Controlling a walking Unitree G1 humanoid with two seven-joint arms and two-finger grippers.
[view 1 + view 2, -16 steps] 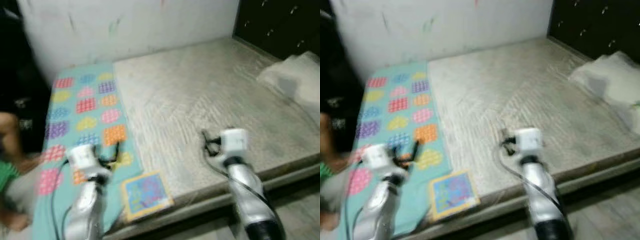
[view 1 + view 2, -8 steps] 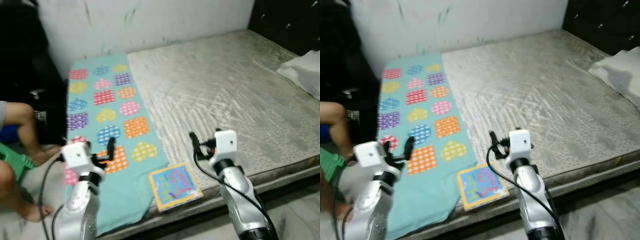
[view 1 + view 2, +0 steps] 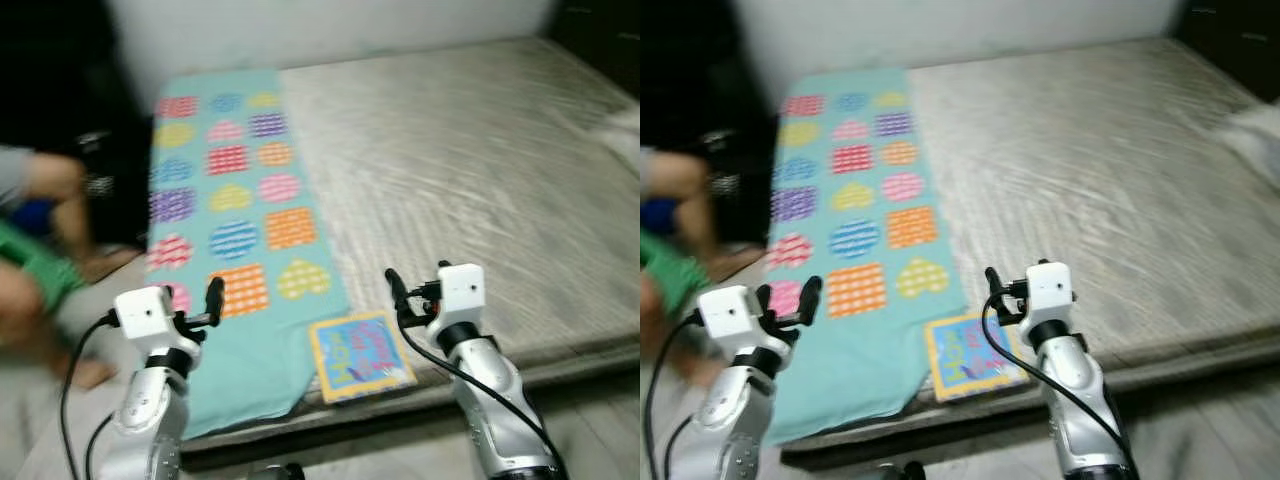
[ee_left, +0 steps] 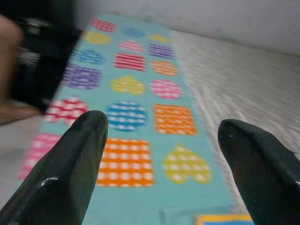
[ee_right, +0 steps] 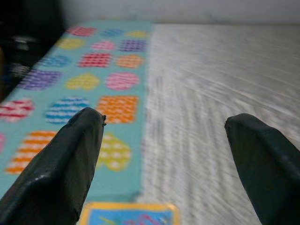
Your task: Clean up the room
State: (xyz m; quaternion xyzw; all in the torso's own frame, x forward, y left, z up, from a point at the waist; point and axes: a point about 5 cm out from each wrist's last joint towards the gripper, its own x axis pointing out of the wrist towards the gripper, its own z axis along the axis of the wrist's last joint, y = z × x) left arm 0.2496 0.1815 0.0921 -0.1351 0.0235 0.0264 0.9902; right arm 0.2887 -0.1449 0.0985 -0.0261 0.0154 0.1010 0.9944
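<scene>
A: What do the head views give you?

B: A bare grey mattress with a teal mat of coloured hearts and squares laid along its left side. A small picture book with a yellow border lies flat at the near edge of the mattress, just beside the mat's lower right corner. At the far left a person's bent leg is in view, blurred.

A: And the arms?

B: Both are raised, forearms reaching forward. The left gripper hovers over the near end of the mat; the right gripper hangs well above the bare mattress, beyond the book and to its right. Neither touches anything.

A: Left wrist view?

B: Its two black fingers stand wide apart with nothing between them. Beyond lie the mat's patterned patches, and a sliver of the book's yellow border shows near the frame's edge.

A: Right wrist view?

B: Likewise, the jaws spread wide and empty. Between the fingers you see the seam where mat meets mattress, with the book's far edge low in the frame.
</scene>
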